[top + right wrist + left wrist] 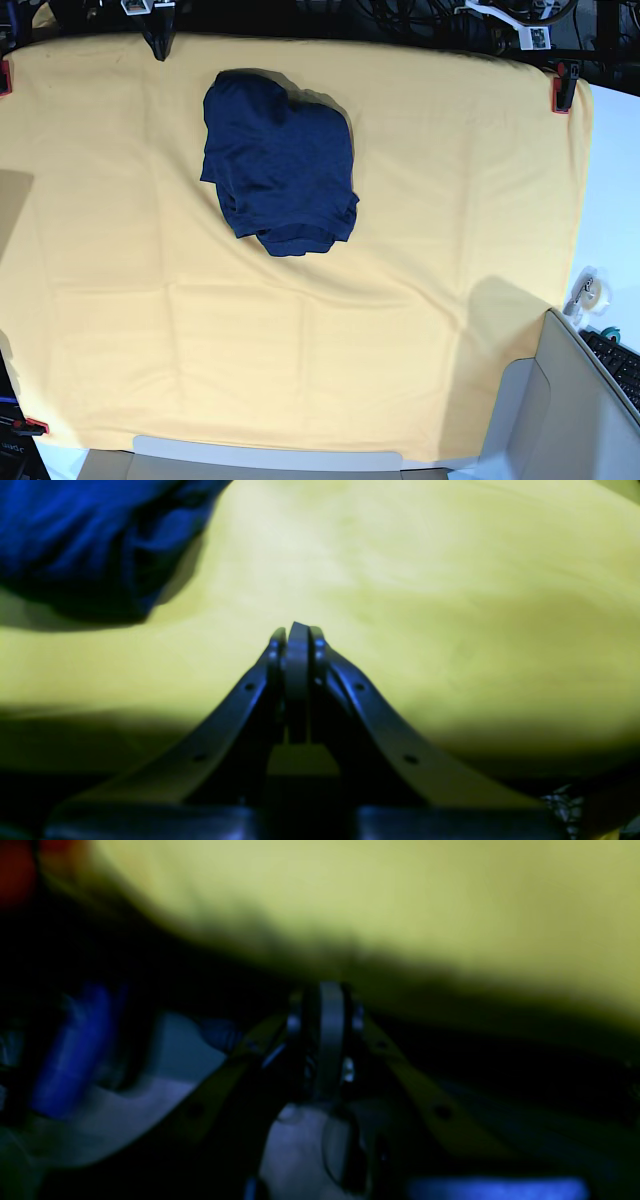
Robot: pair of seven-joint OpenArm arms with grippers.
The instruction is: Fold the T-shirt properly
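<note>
Lying folded on the yellow cloth (420,300), the T-shirt (280,165) sits apart from the right gripper (298,630) and left gripper (330,995), both fingers pressed together, empty.

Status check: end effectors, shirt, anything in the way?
Both end effectors shut, empty: left, right. T-shirt folded on table cloth. Nothing in the way.

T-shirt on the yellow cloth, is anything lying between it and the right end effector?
Nothing visible. In the right wrist view only bare yellow cloth separates the shut right end effector from the T-shirt.
</note>
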